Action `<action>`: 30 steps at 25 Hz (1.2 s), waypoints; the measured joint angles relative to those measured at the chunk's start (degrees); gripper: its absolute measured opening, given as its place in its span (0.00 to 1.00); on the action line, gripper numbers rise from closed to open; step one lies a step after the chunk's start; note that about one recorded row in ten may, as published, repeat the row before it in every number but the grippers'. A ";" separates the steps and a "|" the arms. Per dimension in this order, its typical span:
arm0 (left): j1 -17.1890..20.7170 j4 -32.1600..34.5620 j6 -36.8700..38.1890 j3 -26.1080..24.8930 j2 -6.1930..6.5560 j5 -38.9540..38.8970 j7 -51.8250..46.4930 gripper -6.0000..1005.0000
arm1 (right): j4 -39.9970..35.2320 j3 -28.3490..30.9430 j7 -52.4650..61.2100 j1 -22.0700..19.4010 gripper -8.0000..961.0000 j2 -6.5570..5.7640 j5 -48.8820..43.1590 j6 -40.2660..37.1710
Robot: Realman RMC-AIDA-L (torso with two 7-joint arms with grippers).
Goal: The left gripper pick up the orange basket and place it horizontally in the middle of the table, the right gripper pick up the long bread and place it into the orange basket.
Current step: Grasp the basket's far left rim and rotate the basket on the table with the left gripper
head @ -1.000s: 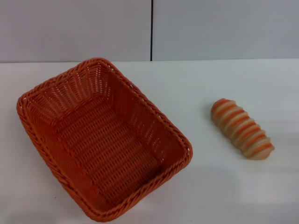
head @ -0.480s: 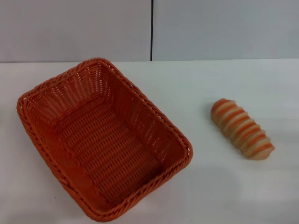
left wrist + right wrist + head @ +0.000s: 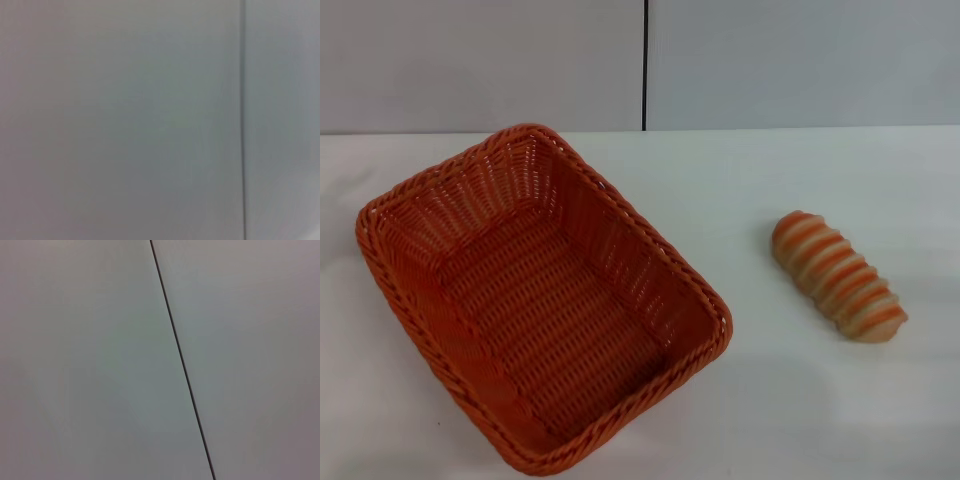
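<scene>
The orange basket (image 3: pixel 535 295) sits on the left half of the white table (image 3: pixel 770 180) in the head view, turned at a slant with one corner toward the back and nothing inside it. To its right lies the long bread (image 3: pixel 836 275), a striped loaf angled from back left to front right, well apart from the basket. Neither the left gripper nor the right gripper shows in any view; both wrist views hold only grey wall.
A grey wall (image 3: pixel 480 60) with a dark vertical seam (image 3: pixel 644 65) stands behind the table's far edge. The same seam (image 3: pixel 180 360) crosses the right wrist view and a seam (image 3: pixel 243 120) shows in the left wrist view.
</scene>
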 joint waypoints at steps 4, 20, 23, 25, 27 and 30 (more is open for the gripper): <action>-5.22 12.83 -1.40 7.91 0.04 13.76 -7.58 0.80 | 0.00 -0.02 0.16 0.22 0.45 0.00 -0.22 0.00; -23.36 17.74 -3.33 33.00 -0.44 52.63 -26.61 0.80 | 0.46 -0.29 0.22 0.99 0.46 0.09 -0.44 0.52; -26.04 15.72 -4.15 38.03 -0.62 58.31 -29.73 0.80 | 0.56 -0.20 0.24 1.24 0.47 0.09 -0.44 0.80; -26.54 14.99 -4.31 38.90 -0.64 59.26 -30.24 0.80 | 0.71 -0.17 0.24 1.42 0.47 0.11 -0.38 1.12; -28.54 10.86 -5.81 42.17 -0.79 62.48 -32.37 0.80 | 0.77 -0.12 0.25 1.58 0.47 0.15 -0.26 1.69; -29.10 9.42 -6.67 43.14 -0.81 63.35 -33.15 0.80 | 0.79 -0.13 0.30 1.99 0.47 0.16 -0.26 2.94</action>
